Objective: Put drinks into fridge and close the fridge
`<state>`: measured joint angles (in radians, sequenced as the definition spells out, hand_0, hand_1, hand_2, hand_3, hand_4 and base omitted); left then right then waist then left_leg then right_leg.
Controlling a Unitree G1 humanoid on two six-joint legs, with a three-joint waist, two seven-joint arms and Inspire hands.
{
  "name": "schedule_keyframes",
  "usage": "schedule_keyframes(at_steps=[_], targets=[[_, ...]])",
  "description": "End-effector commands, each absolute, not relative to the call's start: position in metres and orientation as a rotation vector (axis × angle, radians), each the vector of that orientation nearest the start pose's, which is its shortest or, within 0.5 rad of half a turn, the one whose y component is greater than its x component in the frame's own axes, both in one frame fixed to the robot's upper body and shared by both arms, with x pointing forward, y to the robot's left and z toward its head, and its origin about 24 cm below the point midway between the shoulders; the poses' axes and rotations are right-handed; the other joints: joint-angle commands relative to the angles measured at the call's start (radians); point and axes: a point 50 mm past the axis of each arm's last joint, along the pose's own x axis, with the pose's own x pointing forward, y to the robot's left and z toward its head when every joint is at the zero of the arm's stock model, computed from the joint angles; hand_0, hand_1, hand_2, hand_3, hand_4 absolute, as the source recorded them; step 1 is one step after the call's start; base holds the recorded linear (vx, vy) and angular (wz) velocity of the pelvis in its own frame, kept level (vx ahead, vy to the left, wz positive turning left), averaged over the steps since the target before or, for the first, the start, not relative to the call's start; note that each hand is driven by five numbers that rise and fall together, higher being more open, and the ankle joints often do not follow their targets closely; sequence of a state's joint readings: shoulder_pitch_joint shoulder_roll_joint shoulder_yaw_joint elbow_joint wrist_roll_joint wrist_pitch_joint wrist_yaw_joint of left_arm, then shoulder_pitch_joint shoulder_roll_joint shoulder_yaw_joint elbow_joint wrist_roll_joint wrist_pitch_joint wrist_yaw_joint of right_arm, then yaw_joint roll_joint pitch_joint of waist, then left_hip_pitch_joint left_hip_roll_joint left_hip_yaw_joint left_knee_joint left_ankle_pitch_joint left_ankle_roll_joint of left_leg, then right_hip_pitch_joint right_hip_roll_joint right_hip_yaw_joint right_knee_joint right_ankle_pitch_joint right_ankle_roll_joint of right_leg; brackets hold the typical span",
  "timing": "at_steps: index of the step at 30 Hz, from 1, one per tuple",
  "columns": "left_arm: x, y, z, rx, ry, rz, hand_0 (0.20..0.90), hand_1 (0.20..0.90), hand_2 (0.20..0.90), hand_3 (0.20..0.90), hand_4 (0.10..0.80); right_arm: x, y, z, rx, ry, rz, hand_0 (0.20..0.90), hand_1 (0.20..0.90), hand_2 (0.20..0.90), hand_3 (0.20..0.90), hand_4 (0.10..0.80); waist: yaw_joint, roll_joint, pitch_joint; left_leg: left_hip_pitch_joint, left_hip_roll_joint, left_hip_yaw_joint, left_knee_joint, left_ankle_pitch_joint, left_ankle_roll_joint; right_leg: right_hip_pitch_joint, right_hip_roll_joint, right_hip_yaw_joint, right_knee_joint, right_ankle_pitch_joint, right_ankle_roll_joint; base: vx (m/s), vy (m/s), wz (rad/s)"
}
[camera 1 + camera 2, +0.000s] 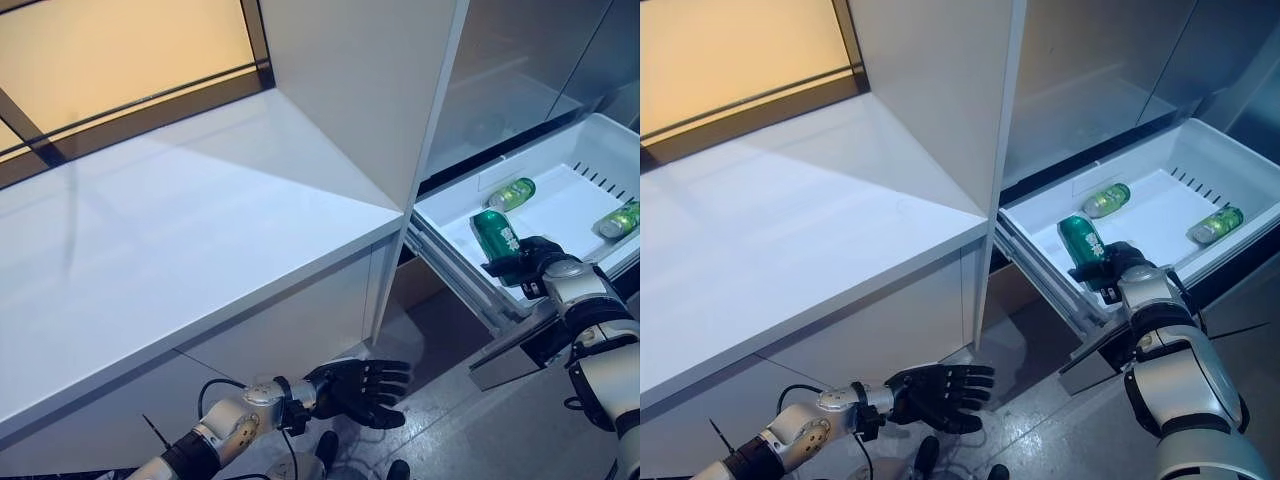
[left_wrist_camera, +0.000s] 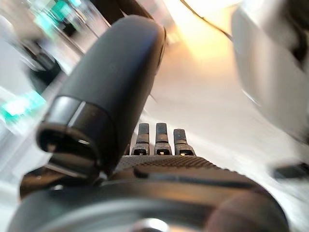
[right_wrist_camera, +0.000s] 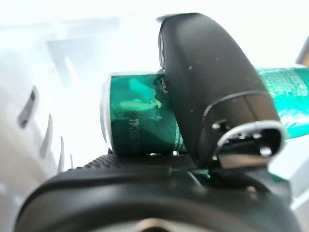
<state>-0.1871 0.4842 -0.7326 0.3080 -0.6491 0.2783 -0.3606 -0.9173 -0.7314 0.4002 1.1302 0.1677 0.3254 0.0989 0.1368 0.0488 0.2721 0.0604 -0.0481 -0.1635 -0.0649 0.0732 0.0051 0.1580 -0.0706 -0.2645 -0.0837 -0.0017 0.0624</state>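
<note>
My right hand is shut on a green can and holds it over the front left part of the open white fridge drawer. In the right wrist view the thumb presses across the can. Other green cans lie in the drawer, one at the back and one at the right. My left hand is open and empty, low over the floor in front of the white cabinet. It also shows in the left wrist view.
A white counter runs along the left, with a white upright panel beside the fridge. The drawer's front edge juts out over the grey floor.
</note>
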Motion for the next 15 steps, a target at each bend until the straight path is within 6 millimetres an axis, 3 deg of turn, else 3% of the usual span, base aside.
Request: schedule_keyframes(at_steps=[1,6,9,15], targets=[[0.218,0.12,-0.048,0.043,0.656,-0.78,0.9,0.9,0.9,0.9,0.8,0.365,-0.356,0.205,-0.74,0.394,-0.366,0.3,0.3,0.3,0.2,0.1,0.015,-0.019,0.004,-0.058,-0.022,0.082,0.105,-0.082,-0.001,-0.113,0.034,0.051,0.18,-0.078,-0.023,-0.103,-0.021,-0.01],[0.221,0.157,-0.067,0.195,0.687,-0.573,0.9,0.9,0.9,0.9,0.8,0.361,-0.363,0.207,-0.746,0.401,-0.372,0.3,0.3,0.3,0.2,0.1,0.014,-0.017,0.043,-0.093,-0.02,0.095,0.123,-0.084,0.001,-0.152,0.034,0.063,0.19,-0.07,-0.025,-0.067,-0.02,-0.03],[0.217,0.193,-0.079,0.337,0.708,-0.401,0.9,0.9,0.9,0.9,0.8,0.357,-0.368,0.209,-0.762,0.399,-0.38,0.3,0.3,0.3,0.2,0.1,0.017,-0.017,0.07,-0.123,-0.02,0.104,0.139,-0.088,0.003,-0.182,0.031,0.068,0.202,-0.069,-0.024,-0.066,-0.019,-0.11],[0.2,0.231,-0.096,0.369,0.802,-0.167,0.9,0.9,0.9,0.9,0.8,0.354,-0.373,0.211,-0.803,0.411,-0.388,0.3,0.3,0.3,0.2,0.1,0.031,-0.015,0.094,-0.156,-0.022,0.111,0.164,-0.092,0.005,-0.219,0.025,0.066,0.228,-0.072,-0.026,-0.014,0.001,-0.02]])
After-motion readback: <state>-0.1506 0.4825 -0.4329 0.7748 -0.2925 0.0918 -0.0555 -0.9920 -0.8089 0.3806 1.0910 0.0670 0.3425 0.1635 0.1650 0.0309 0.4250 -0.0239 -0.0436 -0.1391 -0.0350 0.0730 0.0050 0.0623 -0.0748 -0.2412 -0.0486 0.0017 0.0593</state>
